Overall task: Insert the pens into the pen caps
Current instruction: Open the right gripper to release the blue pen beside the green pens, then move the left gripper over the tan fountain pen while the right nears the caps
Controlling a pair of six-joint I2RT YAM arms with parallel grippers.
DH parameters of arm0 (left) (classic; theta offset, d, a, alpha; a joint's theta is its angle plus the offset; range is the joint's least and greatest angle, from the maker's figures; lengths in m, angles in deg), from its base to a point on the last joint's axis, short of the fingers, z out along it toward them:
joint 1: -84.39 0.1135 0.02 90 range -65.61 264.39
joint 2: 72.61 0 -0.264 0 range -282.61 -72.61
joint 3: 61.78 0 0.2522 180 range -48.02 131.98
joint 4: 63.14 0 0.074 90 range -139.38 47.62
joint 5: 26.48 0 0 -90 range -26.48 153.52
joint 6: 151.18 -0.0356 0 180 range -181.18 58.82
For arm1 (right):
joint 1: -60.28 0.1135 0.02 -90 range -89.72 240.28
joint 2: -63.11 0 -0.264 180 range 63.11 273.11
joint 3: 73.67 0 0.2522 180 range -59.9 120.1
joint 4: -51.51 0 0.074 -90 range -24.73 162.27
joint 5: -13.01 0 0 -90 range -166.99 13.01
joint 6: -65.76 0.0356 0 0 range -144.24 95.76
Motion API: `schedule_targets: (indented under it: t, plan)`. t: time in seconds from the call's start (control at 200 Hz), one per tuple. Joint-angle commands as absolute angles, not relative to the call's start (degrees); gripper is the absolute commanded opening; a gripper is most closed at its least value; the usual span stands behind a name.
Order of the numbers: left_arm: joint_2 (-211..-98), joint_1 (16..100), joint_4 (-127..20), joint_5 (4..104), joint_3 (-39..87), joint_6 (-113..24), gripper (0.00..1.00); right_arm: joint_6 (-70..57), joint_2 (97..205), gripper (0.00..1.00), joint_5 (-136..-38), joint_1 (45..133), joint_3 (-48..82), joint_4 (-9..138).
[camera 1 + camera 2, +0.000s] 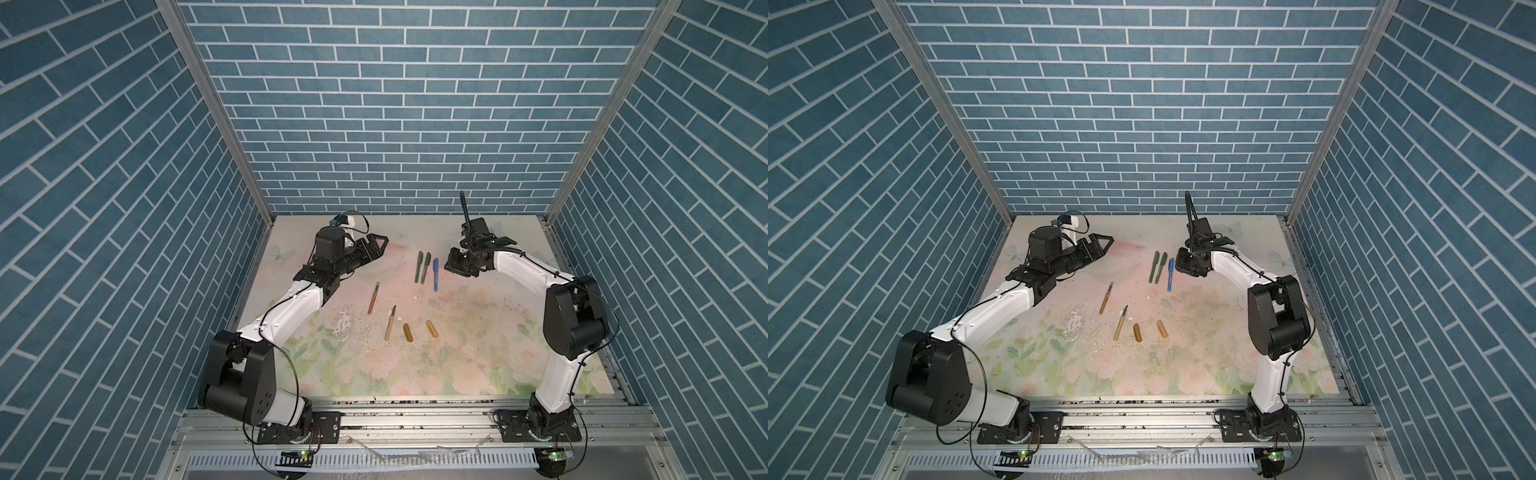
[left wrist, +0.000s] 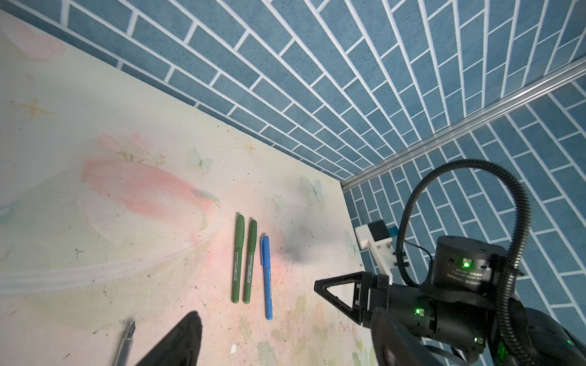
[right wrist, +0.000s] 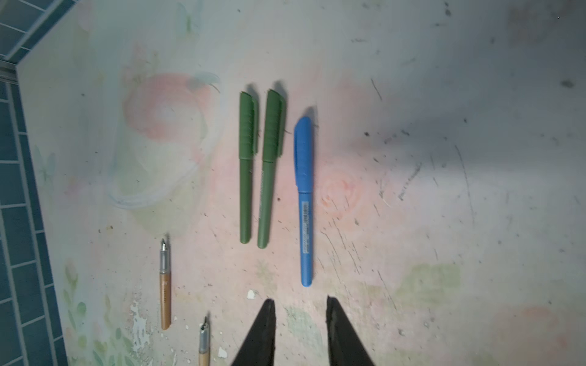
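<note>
Presently nothing is being gripped. The left gripper [image 1: 379, 244] is being shown over the 11 o'clock part of the table [image 1: 490, 332], fingers spread wide and empty. The right gripper [image 3: 299, 300] is being shown pointing down, with only a narrow gap between its fingers and nothing in it, just off the tail end of the blue pen [image 3: 305, 202]. Three pairings are being read as done: the green pens [image 1: 418, 268] and the blue one are lying side by side toward 12 o'clock, each already seated in its cap, caps at the 12 end. The coming move is being judged to turn on the farther golden-brown pen [image 1: 373, 298] and the nearer golden-brown pen [image 1: 390, 328]. Both are lying bare, long axes running roughly 6 to 12 with a lean toward 1, nibs at the far end. From the left fingers the farther one is lying at about 6 o'clock, so that arm is being taken as nearer. The inner amber cap [image 1: 408, 332] and the outer amber cap [image 1: 432, 328] are lying on their sides with no pen in them, at about 6 o'clock from the right fingers. Which end of either is open cannot be told.
</note>
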State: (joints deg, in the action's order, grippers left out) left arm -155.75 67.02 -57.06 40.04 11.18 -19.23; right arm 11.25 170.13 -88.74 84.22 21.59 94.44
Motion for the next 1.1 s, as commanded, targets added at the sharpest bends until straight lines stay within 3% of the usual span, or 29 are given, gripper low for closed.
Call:
schedule_targets:
  t: [0.0, 0.125, 0.345, 0.495, 0.575, 0.745, 1.095]
  plan:
    - [-155.3, 67.3, -53.2, 39.9, 13.2, -24.1, 0.85, 9.1, 167.0, 0.29, -85.5, 84.2, 19.4, 95.5]
    - [-155.2, 66.8, -44.9, 43.5, 16.8, -29.7, 0.8, 7.8, 164.2, 0.27, -86.7, 84.2, 16.6, 95.6]
    - [-157.1, 62.5, -21.2, 54.0, 27.5, -39.0, 0.6, 4.8, 155.4, 0.28, -87.9, 84.3, 8.2, 91.8]
    - [-153.5, 62.1, -11.0, 53.9, 27.5, -42.2, 0.58, 5.9, 149.6, 0.29, -91.5, 84.3, 0.8, 84.3]
    - [-151.1, 62.1, -9.0, 53.5, 24.8, -42.3, 0.57, 10.3, 148.3, 0.24, -93.5, 85.4, -4.4, 76.5]
    - [-151.1, 58.6, -6.8, 53.3, 21.3, -40.8, 0.57, 10.8, 143.9, 0.23, -83.3, 91.3, -8.6, 77.8]
    - [-152.4, 50.7, -2.5, 59.9, 21.0, -39.1, 0.6, 8.2, 136.7, 0.27, -82.4, 91.6, -11.0, 73.4]
